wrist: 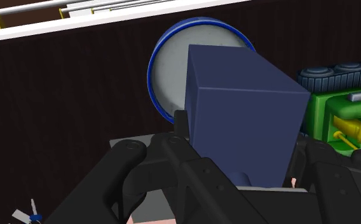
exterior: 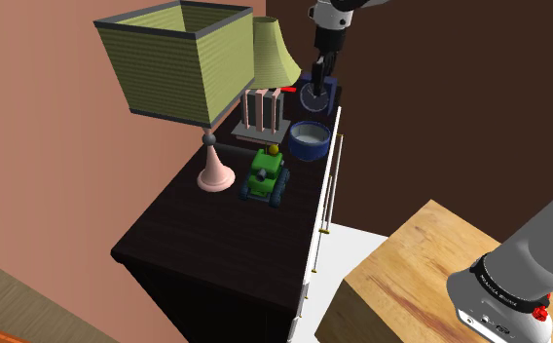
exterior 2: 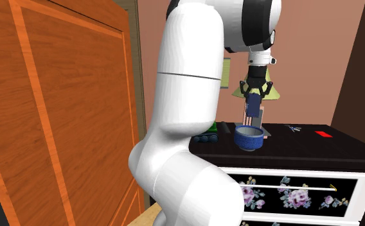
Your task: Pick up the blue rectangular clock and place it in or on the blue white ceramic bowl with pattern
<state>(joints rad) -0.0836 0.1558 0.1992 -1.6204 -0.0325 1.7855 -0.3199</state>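
Contact is plain in the wrist view: the black gripper [wrist: 243, 167] is closed on the blue clock [wrist: 246, 108], with one finger pressed against each side of the boxy body. In the shoulder view the gripper [exterior: 319, 82] points down from the white arm and the clock [exterior: 318, 96] hangs in it, its pale round dial facing the camera. The second exterior view shows the gripper [exterior 2: 254, 97] holding the clock [exterior 2: 254, 106] upright and off the surface, just above the bowl [exterior 2: 249, 140].

The bowl [exterior: 305, 149] is blue outside and pale inside, and it stands near the front edge of the dark dresser top [exterior: 216, 234]. Seen along the gripper, the clock covers part of the bowl [wrist: 151, 76], whose blue rim and pale inside show beside it.

Next to the bowl sits a green toy vehicle [exterior: 265, 175] with dark wheels, and a striped rack [exterior: 263, 109] stands just behind them. A lamp [exterior: 214, 168] with a pink base and a large green shade rises at the shoulder view's left, with a smaller lamp [exterior: 276, 54] behind the rack. A small red item [exterior 2: 322, 133] lies well apart along the top, and the white drawer front [exterior 2: 290, 192] below carries a flower pattern.
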